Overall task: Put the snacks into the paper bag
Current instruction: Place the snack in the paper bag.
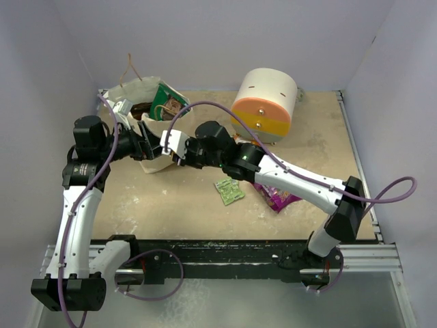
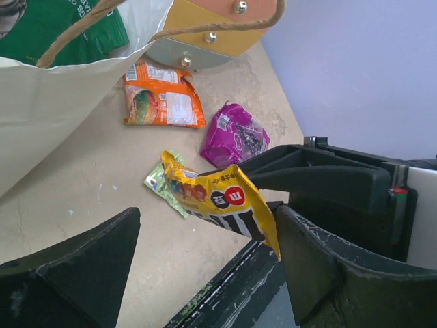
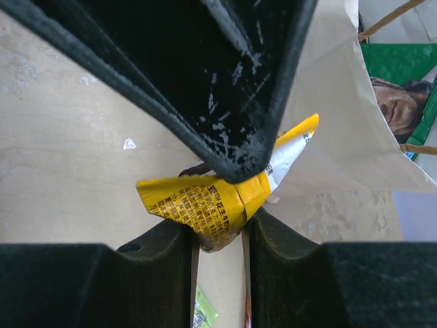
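My right gripper [image 3: 218, 229] is shut on a yellow candy packet [image 3: 205, 205] and holds it above the table, beside the cream paper bag [image 3: 341, 137]. In the left wrist view the yellow packet [image 2: 218, 201] hangs between my wide-open left gripper's [image 2: 208, 229] fingers, close against the right one [image 2: 328, 266]. From above, both grippers, left [image 1: 147, 145] and right [image 1: 175, 149], meet in front of the paper bag [image 1: 153, 160], which holds a green packet [image 1: 164, 99]. Green-white [image 1: 229, 190], purple [image 1: 278, 199] and orange [image 2: 160, 102] packets lie on the table.
The round white, orange and yellow drawer unit [image 1: 265, 106] stands at the back, right of the bag. The bag's twine handles [image 1: 133, 68] stick up. Walls close in the table on three sides. The black rail [image 1: 225, 254] runs along the near edge.
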`<state>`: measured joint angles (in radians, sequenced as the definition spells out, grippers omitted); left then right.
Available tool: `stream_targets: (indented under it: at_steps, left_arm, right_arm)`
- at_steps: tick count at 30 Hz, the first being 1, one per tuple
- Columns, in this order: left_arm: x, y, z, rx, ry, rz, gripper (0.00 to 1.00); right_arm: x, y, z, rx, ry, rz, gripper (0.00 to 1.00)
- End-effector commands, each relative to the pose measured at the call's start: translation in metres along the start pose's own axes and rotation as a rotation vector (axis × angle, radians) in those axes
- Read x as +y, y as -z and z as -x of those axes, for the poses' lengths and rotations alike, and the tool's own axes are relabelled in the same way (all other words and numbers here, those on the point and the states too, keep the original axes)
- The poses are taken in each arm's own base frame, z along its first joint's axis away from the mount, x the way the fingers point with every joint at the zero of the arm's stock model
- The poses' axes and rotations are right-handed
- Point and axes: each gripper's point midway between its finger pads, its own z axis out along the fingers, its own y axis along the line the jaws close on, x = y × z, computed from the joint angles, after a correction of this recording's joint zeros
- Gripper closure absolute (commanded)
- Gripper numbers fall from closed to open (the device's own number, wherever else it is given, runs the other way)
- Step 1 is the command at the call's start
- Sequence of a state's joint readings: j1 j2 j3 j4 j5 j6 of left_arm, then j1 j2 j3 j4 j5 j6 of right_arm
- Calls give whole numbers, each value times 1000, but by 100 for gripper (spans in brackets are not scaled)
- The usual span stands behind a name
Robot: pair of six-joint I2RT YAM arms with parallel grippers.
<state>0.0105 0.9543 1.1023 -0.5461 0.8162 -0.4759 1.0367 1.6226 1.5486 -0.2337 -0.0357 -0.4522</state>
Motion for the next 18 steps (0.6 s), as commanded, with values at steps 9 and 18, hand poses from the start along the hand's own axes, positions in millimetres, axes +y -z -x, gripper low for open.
stream_targets:
  at_steps: [9,18]
  left_arm:
    - [-3,2,-2,-28,78,13,25]
    - [-1,-2,-6,-16,82,-12,43]
  right_arm:
    - [-6,-5,32,-35,-42,-48,69]
    - [0,-10,38,-31,-45,-35,69]
